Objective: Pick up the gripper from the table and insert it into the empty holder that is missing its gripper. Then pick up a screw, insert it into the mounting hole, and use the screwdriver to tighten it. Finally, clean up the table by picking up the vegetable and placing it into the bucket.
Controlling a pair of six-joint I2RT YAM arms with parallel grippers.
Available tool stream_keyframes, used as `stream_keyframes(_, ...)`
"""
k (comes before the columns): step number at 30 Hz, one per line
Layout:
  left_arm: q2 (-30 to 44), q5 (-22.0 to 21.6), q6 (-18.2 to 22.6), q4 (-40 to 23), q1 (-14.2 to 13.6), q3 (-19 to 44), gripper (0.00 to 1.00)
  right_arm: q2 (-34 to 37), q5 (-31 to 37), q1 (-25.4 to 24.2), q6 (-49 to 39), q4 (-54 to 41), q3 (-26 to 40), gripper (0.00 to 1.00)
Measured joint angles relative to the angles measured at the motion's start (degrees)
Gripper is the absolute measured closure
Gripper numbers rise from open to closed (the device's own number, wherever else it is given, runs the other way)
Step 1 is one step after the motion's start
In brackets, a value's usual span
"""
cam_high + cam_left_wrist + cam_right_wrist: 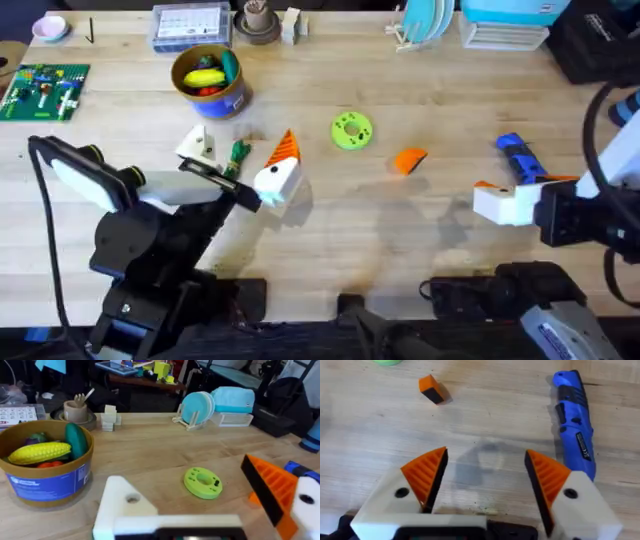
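1. Lying loose on the bare wood, the wedge (410, 160) sits between the green disc (351, 131) and the screwdriver (518, 157), touching neither; the right wrist view shows it as one small orange wedge (431, 389) well ahead of the fingers.
2. Judging from that, the first step, picking up the wedge, is not yet done.
3. The right gripper (485, 477) hangs above the table with its jaws spread wide and nothing between them; both its orange pads are in place.
4. The left gripper (210, 502) is also spread and empty. One of its white mounts carries an orange pad (270, 487); the other, the holder (122, 505), is bare with an open screw hole.
5. The next move calls for the right arm to reach forward, straddle the wedge and close on it squarely.
6. Counted: one loose wedge, one screwdriver, one green disc, one bucket (210, 80), one small green vegetable (238, 154) beside the left fingers. I cannot make out any screws.
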Motion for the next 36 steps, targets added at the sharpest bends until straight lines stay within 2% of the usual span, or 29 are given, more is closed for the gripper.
stream_keyframes(10,0.00,0.01,-0.21,-0.61,0.00,0.00,0.009,-0.01,0.00,0.00,0.00,0.00,0.00,0.019)
stream_keyframes(16,0.00,2.15,-0.13,0.36,0.00,0.00,0.009,-0.01,0.00,0.00,0.00,0.00,0.00,0.019)
stream_keyframes(22,0.00,2.74,2.49,12.77,0.00,0.00,0.009,-0.01,0.00,0.00,0.00,0.00,0.00,0.019)
stream_keyframes(26,0.00,0.59,3.56,19.20,0.00,0.00,0.009,0.00,0.00,0.00,0.00,0.00,0.00,0.019)
stream_keyframes(27,0.00,-0.04,3.71,19.29,0.00,0.00,0.009,-0.01,0.00,0.00,0.00,0.00,0.00,0.019)
stream_keyframes(28,0.00,-1.44,3.93,16.03,0.00,0.00,0.009,-0.01,0.00,0.00,0.00,0.00,0.00,0.019)
stream_keyframes(32,0.00,-1.49,4.07,9.77,0.00,-0.02,0.009,-0.01,0.00,0.00,0.00,0.00,0.00,0.019)
stream_keyframes(36,0.00,-0.75,4.17,6.67,0.00,-0.02,0.009,-0.01,0.00,0.00,0.00,0.00,0.00,0.017)
